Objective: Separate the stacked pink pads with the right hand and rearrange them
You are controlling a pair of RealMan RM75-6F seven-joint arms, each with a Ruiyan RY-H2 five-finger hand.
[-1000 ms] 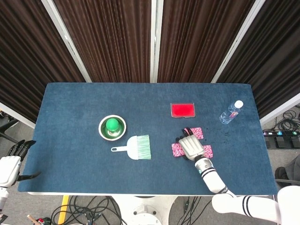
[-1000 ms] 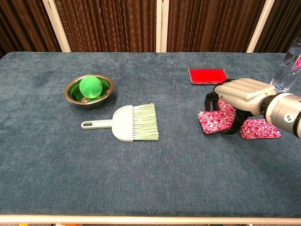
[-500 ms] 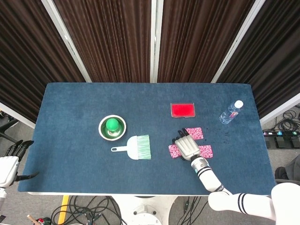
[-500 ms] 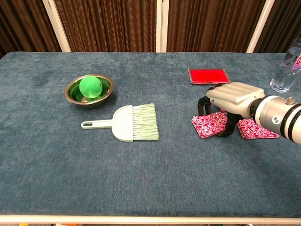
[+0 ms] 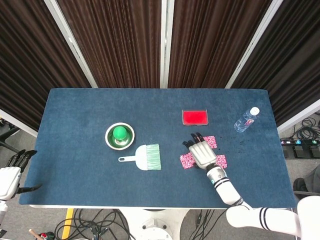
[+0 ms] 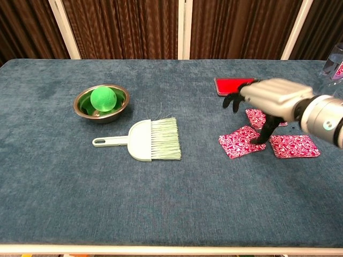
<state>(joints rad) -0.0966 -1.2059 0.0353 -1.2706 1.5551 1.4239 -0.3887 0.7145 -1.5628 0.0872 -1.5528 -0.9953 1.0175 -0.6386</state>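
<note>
Sitting in the bowl [image 6: 102, 110]: a green ball [image 6: 103, 98]. Three pink patterned pads [image 6: 241, 142] lie flat, right hand [image 6: 266, 99] spread above, thumb touching one.

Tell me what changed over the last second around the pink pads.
The right robot hand dragged one pink pad leftward off the others, then let go and lifted with fingers spread; a thumb tip may still touch it. The other two pink pads, brush, bowl, red tray and left robot hand stayed put.
</note>
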